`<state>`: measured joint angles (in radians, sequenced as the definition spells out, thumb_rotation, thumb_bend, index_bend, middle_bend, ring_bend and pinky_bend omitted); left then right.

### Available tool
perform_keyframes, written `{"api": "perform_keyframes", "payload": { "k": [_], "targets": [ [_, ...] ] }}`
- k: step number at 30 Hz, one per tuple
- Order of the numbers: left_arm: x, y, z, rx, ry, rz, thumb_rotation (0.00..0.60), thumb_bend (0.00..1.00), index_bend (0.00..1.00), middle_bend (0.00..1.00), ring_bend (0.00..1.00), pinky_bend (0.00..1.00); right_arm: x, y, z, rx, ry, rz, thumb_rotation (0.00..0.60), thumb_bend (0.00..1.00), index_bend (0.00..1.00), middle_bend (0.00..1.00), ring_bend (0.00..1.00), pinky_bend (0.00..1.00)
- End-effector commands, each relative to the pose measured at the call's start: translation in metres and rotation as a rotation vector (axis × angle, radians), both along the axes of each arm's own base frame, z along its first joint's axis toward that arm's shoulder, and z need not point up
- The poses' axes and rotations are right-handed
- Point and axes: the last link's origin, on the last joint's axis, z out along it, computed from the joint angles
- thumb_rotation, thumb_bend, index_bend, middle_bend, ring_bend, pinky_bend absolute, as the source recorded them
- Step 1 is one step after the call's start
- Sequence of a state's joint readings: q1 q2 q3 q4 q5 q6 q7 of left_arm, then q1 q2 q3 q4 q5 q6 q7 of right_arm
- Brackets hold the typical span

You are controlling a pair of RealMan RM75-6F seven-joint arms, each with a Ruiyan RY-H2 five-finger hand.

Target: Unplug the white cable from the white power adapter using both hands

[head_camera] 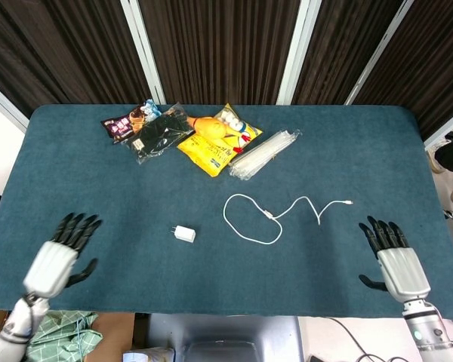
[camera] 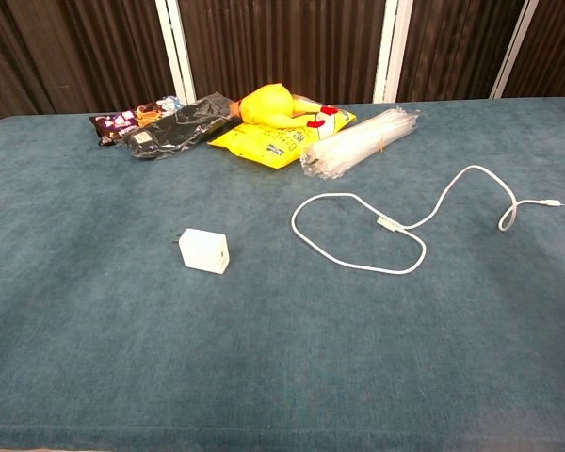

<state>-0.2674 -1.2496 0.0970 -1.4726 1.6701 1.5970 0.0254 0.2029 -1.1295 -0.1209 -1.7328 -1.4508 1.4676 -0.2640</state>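
The white power adapter [head_camera: 184, 234] [camera: 204, 250] lies alone on the blue table, prongs pointing left. The white cable [head_camera: 266, 216] [camera: 380, 224] lies loose to its right in a loop with a wavy tail, apart from the adapter. My left hand [head_camera: 59, 253] hovers at the table's near left corner, fingers spread and empty. My right hand [head_camera: 394, 258] is at the near right edge, fingers spread and empty too. Neither hand shows in the chest view.
At the back of the table [head_camera: 362, 151] lie a dark snack packet [head_camera: 124, 123], a black bag [head_camera: 160, 132], a yellow bag [head_camera: 215, 139] and a clear packet of white sticks [head_camera: 264, 154].
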Motion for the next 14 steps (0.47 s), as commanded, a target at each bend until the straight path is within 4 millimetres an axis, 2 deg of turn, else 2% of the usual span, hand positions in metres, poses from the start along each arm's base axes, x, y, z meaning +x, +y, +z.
{"api": "perform_keyframes", "payload": {
  "k": [1,4,14],
  "targets": [
    [-0.033,-0.019,0.010,0.049,0.002,0.081,0.600,0.40,0.00,0.00,0.00,0.01,-0.011,0.011,-0.004,-0.019,-0.009,-0.009,0.600,0.27,0.00,0.00,0.00,0.00],
    [-0.050,-0.022,0.011,0.053,0.062,0.121,0.600,0.40,0.00,0.00,0.00,0.01,-0.012,0.010,0.000,-0.054,-0.009,-0.009,0.600,0.27,0.00,0.00,0.00,0.00],
    [-0.046,-0.023,0.011,0.053,0.080,0.113,0.600,0.39,0.00,0.00,0.00,0.01,-0.013,0.012,-0.001,-0.051,0.001,-0.015,0.600,0.27,0.00,0.00,0.00,0.00]
  ]
}}
